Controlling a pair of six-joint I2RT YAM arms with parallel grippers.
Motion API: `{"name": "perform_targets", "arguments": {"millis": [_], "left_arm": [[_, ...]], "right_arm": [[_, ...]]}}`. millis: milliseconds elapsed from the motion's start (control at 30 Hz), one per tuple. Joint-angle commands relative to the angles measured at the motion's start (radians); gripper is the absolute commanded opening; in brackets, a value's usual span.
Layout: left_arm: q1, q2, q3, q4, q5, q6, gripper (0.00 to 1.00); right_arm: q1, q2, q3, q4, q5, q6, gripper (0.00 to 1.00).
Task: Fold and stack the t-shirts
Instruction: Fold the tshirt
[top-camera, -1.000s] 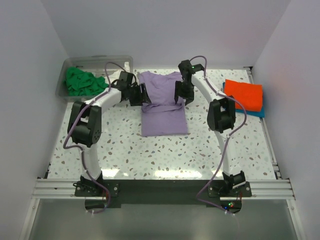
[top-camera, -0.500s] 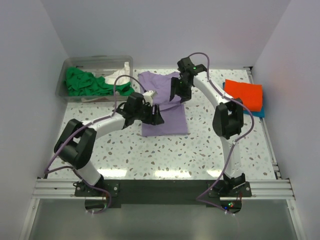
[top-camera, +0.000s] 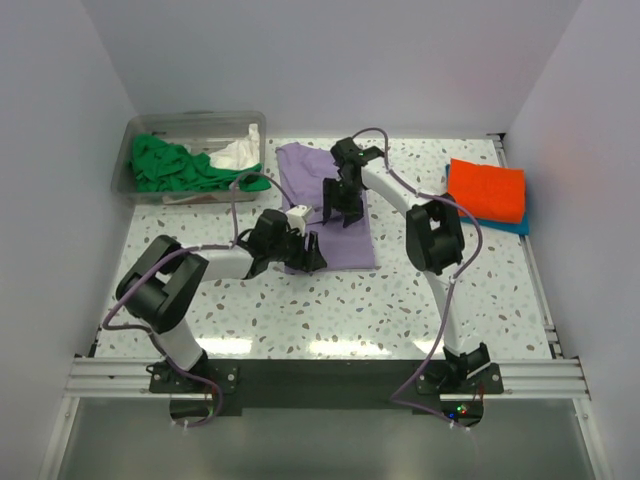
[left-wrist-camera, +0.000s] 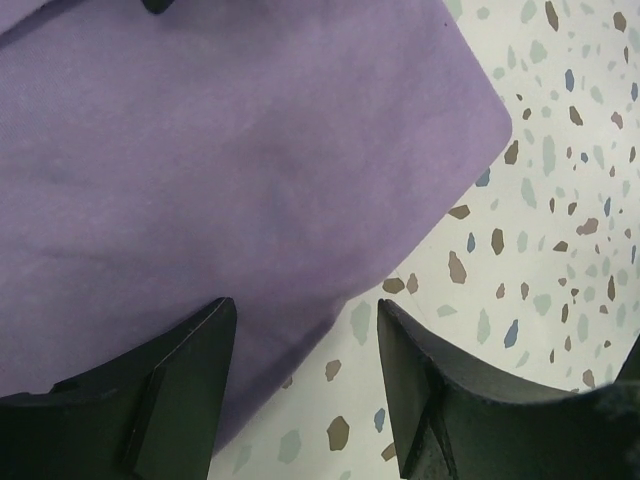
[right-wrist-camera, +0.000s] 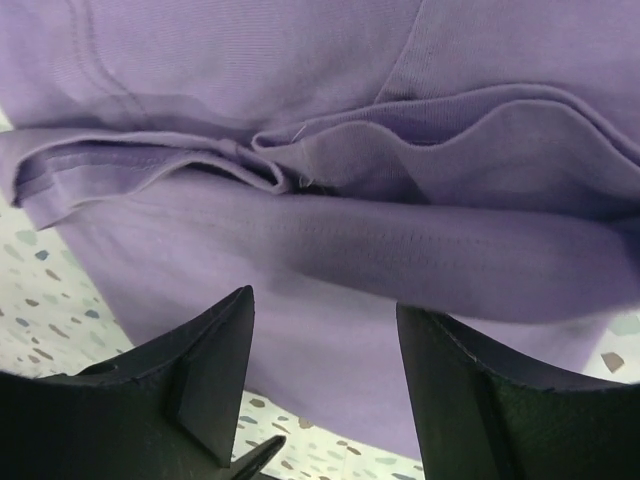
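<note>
Lavender cloth is what the coming move turns on. The lavender t-shirt (top-camera: 350, 245) is laid flat on the counter (top-camera: 330, 310) between the two arms. Its long axis runs from the near edge toward the far wall, and its sides appear to be turned in already, so that a narrow strip is formed.

The left claw (top-camera: 305, 258) is set low at the strip's near left corner. In the left wrist view its jaws are seen spread across the hem, one finger over the cloth and the other over bare speckled counter; nothing is pinched. The right claw (top-camera: 337, 212) is held farther up, over the middle of the strip. In its own view the jaws are likewise spread and empty above the doubled sleeve layers.

The near hem is therefore judged to lie closest to the left claw, while the right claw would have to be brought back toward the near right corner before an end-over-end fold could be started.

A green t-shirt (top-camera: 165, 165) and a white t-shirt (top-camera: 238, 152) are left in the tub (top-camera: 190, 118) at the far left. An orange t-shirt (top-camera: 487, 188) is stacked on a blue t-shirt (top-camera: 515, 226) at the right.
</note>
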Motion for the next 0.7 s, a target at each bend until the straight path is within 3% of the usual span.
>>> {"name": "perform_targets", "arguments": {"millis": [0, 467, 667], "left_arm": [[-0.016, 0.004, -0.036, 0.059, -0.005, 0.051, 0.64], [-0.082, -0.016, -0.152, 0.007, -0.055, 0.081, 0.64], [-0.108, -0.045, -0.171, -0.024, -0.087, 0.088, 0.64]], "right_arm": [[0.009, 0.018, 0.048, 0.003, 0.007, 0.020, 0.62], [0.002, 0.157, 0.285, 0.037, 0.116, 0.109, 0.62], [-0.032, 0.187, 0.371, 0.098, 0.096, 0.172, 0.62]]}}
